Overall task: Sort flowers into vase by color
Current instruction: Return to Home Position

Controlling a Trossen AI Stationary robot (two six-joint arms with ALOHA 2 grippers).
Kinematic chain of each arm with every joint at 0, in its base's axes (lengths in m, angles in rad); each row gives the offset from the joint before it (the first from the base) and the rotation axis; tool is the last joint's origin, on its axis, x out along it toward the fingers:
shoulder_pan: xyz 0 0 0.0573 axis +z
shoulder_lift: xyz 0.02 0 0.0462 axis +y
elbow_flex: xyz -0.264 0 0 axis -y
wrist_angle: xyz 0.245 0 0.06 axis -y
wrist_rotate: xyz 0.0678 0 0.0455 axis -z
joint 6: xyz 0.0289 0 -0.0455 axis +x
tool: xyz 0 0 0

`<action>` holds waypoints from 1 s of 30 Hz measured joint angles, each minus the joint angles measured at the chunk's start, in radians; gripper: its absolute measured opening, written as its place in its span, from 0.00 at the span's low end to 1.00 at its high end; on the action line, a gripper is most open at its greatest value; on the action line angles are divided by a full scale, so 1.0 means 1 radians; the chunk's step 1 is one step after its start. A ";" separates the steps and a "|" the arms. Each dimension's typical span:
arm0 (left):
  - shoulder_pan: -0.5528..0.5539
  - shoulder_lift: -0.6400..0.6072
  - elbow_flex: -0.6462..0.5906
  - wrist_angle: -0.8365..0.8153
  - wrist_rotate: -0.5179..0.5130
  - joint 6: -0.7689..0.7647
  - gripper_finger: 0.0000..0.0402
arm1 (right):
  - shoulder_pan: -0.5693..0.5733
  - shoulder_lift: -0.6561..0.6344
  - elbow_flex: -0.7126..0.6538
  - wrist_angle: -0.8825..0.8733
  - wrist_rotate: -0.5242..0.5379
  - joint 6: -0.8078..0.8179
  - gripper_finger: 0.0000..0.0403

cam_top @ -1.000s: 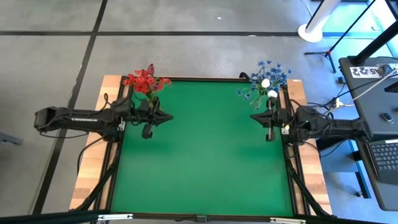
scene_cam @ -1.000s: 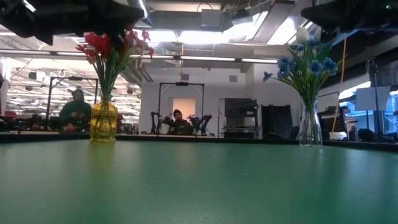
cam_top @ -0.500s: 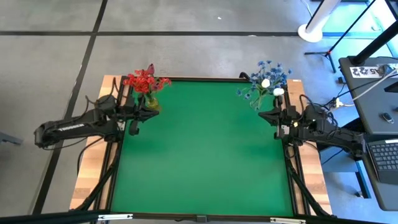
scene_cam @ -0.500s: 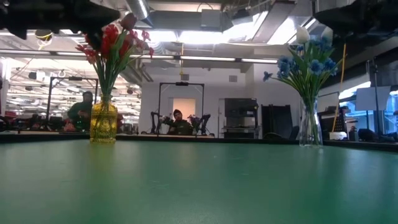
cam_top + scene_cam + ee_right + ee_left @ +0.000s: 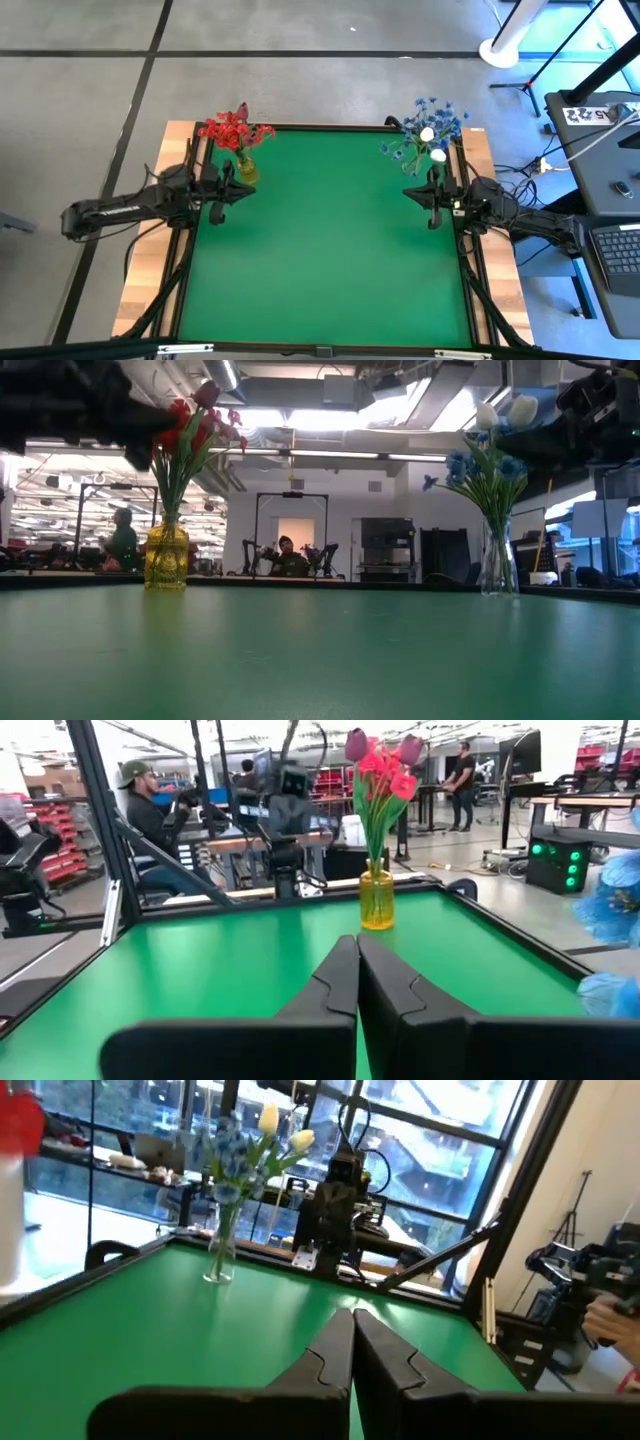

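1. High view: the left end effector (image 5: 222, 190) hangs at the desk's (image 5: 330, 250) left edge, just beside the yellow vase (image 5: 245, 170) with the red flowers (image 5: 232, 130) in the far left corner. The right end effector (image 5: 432, 200) hangs at the right edge, near the blue flowers (image 5: 425, 135) in the far right corner. Each arm should retreat along its own edge, away from the stems.
2. Low view: both vases stand upright; the transparent vase (image 5: 497, 565) also holds white tulip buds (image 5: 522, 408). The arms are close to the blossoms, so I would lift before turning.
3. Left wrist view: its fingers (image 5: 325, 1365) are pressed together and hold nothing.
4. Right wrist view: its fingers (image 5: 330, 990) are closed and empty too. No flower lies on the desk, so the sorting seems finished.
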 joint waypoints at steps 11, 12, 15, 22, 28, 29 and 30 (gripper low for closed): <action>-0.001 -0.033 -0.130 0.110 0.025 -0.047 0.00 | 0.000 -0.001 0.000 -0.063 -0.027 -0.035 0.00; -0.001 -0.033 -0.130 0.111 0.035 -0.040 0.00 | 0.000 -0.001 0.000 -0.073 -0.026 -0.035 0.00; -0.001 -0.033 -0.130 0.105 0.043 -0.025 0.00 | 0.000 0.000 0.000 -0.102 -0.012 -0.036 0.00; -0.001 -0.032 -0.130 0.083 0.058 0.019 0.00 | 0.000 -0.001 0.000 -0.089 0.028 -0.090 0.00; -0.001 -0.032 -0.130 0.053 0.052 -0.006 0.00 | 0.000 0.002 -0.055 -0.021 0.070 -0.111 0.00; -0.001 -0.032 -0.130 0.053 0.051 -0.016 0.00 | 0.000 0.003 -0.055 -0.025 0.081 -0.111 0.00; -0.001 -0.032 -0.130 0.053 0.050 -0.027 0.00 | 0.000 0.006 -0.056 -0.032 0.092 -0.112 0.00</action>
